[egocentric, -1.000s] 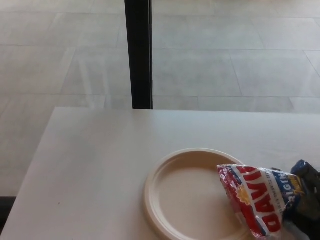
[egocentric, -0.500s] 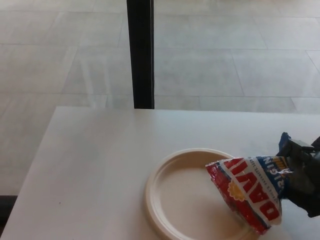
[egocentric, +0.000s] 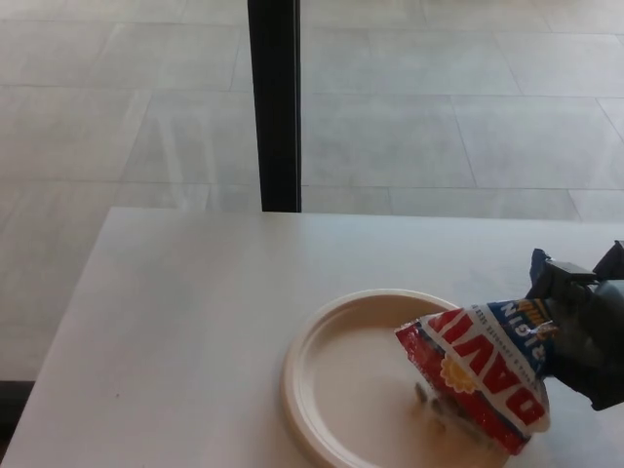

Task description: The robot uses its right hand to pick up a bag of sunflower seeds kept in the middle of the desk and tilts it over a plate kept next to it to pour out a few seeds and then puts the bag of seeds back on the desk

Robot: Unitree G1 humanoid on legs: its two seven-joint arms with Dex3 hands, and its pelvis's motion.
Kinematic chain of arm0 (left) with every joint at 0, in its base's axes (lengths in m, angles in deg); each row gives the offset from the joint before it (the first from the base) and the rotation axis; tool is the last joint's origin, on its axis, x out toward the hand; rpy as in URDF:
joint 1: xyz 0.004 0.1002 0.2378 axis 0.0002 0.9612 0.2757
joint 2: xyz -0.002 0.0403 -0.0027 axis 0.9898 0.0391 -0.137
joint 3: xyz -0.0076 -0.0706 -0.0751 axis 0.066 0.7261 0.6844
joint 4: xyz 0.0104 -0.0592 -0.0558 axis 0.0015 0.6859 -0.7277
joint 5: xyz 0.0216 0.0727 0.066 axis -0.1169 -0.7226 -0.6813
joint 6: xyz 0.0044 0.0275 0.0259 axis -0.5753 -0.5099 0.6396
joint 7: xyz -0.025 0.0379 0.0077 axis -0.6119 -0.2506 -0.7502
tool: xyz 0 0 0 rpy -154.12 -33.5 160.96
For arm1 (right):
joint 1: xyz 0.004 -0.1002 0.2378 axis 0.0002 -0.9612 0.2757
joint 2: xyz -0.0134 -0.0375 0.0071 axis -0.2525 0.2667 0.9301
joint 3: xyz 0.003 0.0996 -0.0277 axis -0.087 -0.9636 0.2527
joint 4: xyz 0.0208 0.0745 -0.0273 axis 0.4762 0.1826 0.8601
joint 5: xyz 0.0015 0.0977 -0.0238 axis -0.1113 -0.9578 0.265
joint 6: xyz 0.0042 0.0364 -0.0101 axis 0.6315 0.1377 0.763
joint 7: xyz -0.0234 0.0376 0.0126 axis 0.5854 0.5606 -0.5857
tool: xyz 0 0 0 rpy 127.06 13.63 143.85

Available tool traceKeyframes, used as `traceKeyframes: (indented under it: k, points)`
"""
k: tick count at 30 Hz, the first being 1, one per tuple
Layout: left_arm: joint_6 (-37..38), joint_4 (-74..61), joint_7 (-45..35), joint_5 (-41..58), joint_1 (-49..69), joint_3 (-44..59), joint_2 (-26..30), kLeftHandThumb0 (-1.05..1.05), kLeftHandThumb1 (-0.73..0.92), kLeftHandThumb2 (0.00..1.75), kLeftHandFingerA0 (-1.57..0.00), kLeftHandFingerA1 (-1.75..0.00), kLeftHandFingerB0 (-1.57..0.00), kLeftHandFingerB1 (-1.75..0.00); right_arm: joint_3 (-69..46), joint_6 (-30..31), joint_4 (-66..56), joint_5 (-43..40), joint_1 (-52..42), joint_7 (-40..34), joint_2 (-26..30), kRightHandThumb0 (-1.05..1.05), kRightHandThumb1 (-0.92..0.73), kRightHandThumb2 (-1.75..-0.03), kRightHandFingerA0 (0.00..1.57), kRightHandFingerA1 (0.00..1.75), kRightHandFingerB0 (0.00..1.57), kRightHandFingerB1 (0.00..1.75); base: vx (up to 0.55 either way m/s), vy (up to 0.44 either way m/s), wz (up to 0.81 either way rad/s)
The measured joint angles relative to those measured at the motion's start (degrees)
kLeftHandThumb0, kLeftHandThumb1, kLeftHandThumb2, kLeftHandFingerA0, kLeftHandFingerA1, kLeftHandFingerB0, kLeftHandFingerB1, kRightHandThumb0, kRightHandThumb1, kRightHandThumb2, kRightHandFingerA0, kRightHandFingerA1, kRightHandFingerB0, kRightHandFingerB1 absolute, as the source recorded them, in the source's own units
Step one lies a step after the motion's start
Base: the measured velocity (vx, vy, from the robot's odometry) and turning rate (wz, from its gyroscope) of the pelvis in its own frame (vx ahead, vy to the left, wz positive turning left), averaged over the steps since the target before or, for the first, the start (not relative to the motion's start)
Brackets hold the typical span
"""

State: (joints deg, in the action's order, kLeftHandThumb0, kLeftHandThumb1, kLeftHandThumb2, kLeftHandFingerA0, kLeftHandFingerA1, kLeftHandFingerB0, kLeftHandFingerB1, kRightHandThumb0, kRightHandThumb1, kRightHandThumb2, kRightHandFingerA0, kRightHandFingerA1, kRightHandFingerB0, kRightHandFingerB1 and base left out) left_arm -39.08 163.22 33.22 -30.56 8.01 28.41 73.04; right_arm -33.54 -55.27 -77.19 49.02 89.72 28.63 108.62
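At the right edge of the frame the right hand (egocentric: 585, 336) is closed around the bag of sunflower seeds (egocentric: 478, 375), tilted over the plate (egocentric: 331, 370) at lower centre. Some seeds (egocentric: 434, 405) lie on the plate under the bag's mouth, on the pale bench (egocentric: 185, 322).

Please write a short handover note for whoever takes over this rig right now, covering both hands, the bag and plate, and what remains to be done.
Right hand: shut on the bag of sunflower seeds, holding it by its far end, tilted on its side with the other end over the plate.
Left hand: not in view.
Plate: on the desk, near the front edge, right of centre.
Done: bag picked up and tilted; a small pile of seeds lies on the plate under the bag.
Left: bring the bag upright and set it back on the desk beside the plate, then release.
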Motion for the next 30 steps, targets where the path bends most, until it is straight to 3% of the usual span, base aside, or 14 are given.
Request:
traceKeyframes:
  k: [1, 4, 5, 6, 9, 12, 18, 19, 22, 23, 25, 26, 27, 30]
  points:
    - [0.0, 0.0, 0.0, 0.0, 0.1, 0.0, 0.0, -0.69, 0.69, 0.61, -0.61, -0.61, -0.55, -0.48, 0.0, 0.1, -0.1, 0.1, 0.0, 0.2, 0.0, -0.27, -0.46, -1.09, 0.95, 1.75, 0.78, 0.82, 0.00, 0.000, 0.00]
    - [0.0, 0.0, 0.0, 0.0, 0.1, 0.0, 0.0, -0.69, 0.54, 0.94, -0.62, -0.71, -0.54, -0.60, 0.0, 1.1, -0.6, 0.5, 0.2, 0.9, -0.3, -0.26, -0.48, -1.06, 0.94, 1.75, 0.85, 0.80, 0.00, 0.000, 0.00]
    - [0.0, 0.0, 0.0, 0.0, 0.2, -0.1, 0.0, -0.71, 0.69, 0.61, -0.66, -0.67, -0.57, -0.48, 0.1, 1.6, -0.7, 0.7, 0.5, 1.3, -0.4, -0.25, -0.47, -1.08, 0.95, 1.75, 0.89, 0.88, 0.00, 0.000, 0.00]
    - [0.0, 0.0, 0.0, 0.0, 0.3, -0.2, 0.0, -0.71, 0.68, 0.60, -0.67, -0.67, -0.58, -0.48, 0.1, 1.9, -0.9, 0.8, 0.7, 1.6, -0.5, -0.24, -0.45, -1.07, 0.95, 1.75, 0.86, 0.70, 0.00, 0.000, 0.00]
    - [0.0, 0.0, 0.0, 0.0, 0.4, -0.2, 0.1, -0.72, 0.68, 0.60, -0.67, -0.71, -0.59, -0.49, 0.1, 3.1, -1.4, 1.2, 1.5, 2.7, -0.9, -0.24, -0.42, -1.06, 1.09, 1.70, 0.77, 0.65, 0.00, 0.000, 0.00]
    - [0.0, 0.1, 0.0, -0.1, 0.7, -0.2, 0.1, -0.72, 0.71, 0.61, -0.68, -0.65, -0.58, -0.47, 0.3, 4.2, -2.0, 1.8, 2.2, 3.6, -1.3, -0.26, -0.54, -0.97, 0.92, 1.72, 0.77, 0.57, 0.00, 0.000, 0.00]
    - [0.0, 0.3, 0.1, -0.1, 0.8, -0.6, 0.2, -0.72, 0.69, 0.61, -0.70, -0.66, -0.60, -0.47, 0.4, 7.0, -4.2, 2.2, 3.7, 7.0, -1.7, -0.26, -0.50, -1.01, 0.90, 1.70, 0.88, 0.76, 0.00, 0.000, 0.00]
    - [0.0, 0.3, 0.1, -0.2, 0.8, -0.8, 0.3, -0.73, 0.71, 0.61, -0.69, -0.63, -0.58, -0.44, 0.4, 7.4, -4.4, 2.2, 3.9, 7.4, -1.8, -0.26, -0.48, -1.03, 0.88, 1.74, 0.84, 1.09, 0.00, 0.000, 0.00]
    - [0.0, 0.3, 0.2, -0.4, 1.0, -1.7, 0.4, -0.73, 0.68, 0.61, -0.71, -0.68, -0.63, -0.49, 0.6, 7.8, -4.5, 2.4, 4.3, 8.0, -1.9, -0.29, -0.49, -1.00, 0.91, 1.73, 0.89, 0.87, 0.00, 0.000, 0.00]
    - [0.0, 0.3, 0.2, -0.4, 1.1, -1.8, 0.4, -0.73, 0.69, 0.61, -0.71, -0.71, -0.63, -0.49, 0.8, 7.9, -4.5, 2.6, 4.4, 8.1, -1.9, -0.28, -0.48, -0.98, 0.91, 1.75, 0.84, 1.17, 0.00, 0.000, 0.00]
    - [0.0, 0.2, 0.2, -0.3, 1.2, -1.7, 0.4, -0.72, 0.70, 0.61, -0.72, -0.69, -0.61, -0.47, 1.0, 7.8, -4.5, 2.7, 4.6, 8.1, -1.9, -0.27, -0.47, -1.00, 0.92, 1.75, 0.80, 1.39, 0.00, 0.000, 0.00]
    - [0.0, 0.2, 0.2, -0.3, 1.2, -1.7, 0.5, -0.71, 0.70, 0.62, -0.70, -0.66, -0.58, -0.46, 1.0, 7.8, -4.5, 2.7, 4.7, 8.2, -1.9, -0.29, -0.49, -0.99, 0.95, 1.75, 0.84, 0.98, 0.00, 0.000, 0.00]
    - [0.0, 0.2, 0.2, -0.3, 1.2, -1.8, 0.5, -0.71, 0.70, 0.61, -0.68, -0.64, -0.57, -0.46, 1.0, 7.6, -4.5, 2.7, 4.8, 8.1, -1.9, -0.29, -0.48, -1.00, 0.96, 1.75, 0.89, 0.82, 0.00, 0.000, 0.00]
    - [0.0, 0.2, 0.2, -0.3, 1.3, -1.9, 0.5, -0.72, 0.69, 0.61, -0.68, -0.63, -0.56, -0.45, 1.1, 7.2, -4.6, 2.8, 4.8, 8.1, -1.9, -0.29, -0.50, -0.97, 0.96, 1.75, 0.92, 0.75, 0.00, 0.000, 0.00]
